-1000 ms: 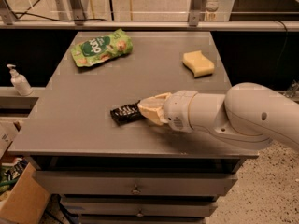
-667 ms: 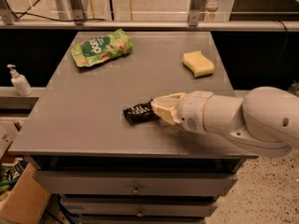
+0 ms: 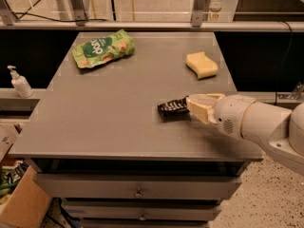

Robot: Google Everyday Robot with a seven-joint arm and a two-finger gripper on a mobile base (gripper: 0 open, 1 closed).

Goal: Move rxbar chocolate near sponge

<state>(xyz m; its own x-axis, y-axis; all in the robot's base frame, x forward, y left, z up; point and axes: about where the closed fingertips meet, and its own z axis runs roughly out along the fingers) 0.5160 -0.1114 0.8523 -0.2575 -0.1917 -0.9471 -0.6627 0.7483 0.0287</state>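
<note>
Camera view shows the pincer [image 3: 191, 108], a pair of cream-yellow fingers on a thick white arm reaching in from the right, low over the front right part of the flat grey bench [image 3: 109, 118]. The fingers look closed together on the right end of the rxbar chocolate [image 3: 172, 108], a small flat black snack-bar wrapper with white lettering. Most of the bar sticks out to the left of the pincer. Whether the bar is lifted slightly or slides on the surface cannot be told.

Gripping one crimped end is probably the easiest hold on so thin a packet, and it leaves the rest of the bar in sight. The pale yellow sponge [image 3: 201, 64], a thick block with wavy sides, sits farther back near the right edge, apart from the bar with bare bench between them. By that gap, the carry seems under way but not finished; the bar would need to travel toward the back.

A larger green snack pouch [image 3: 103, 48] lies at the back left, well clear. A white pump bottle [image 3: 19, 82] stands on a ledge off the left side.
</note>
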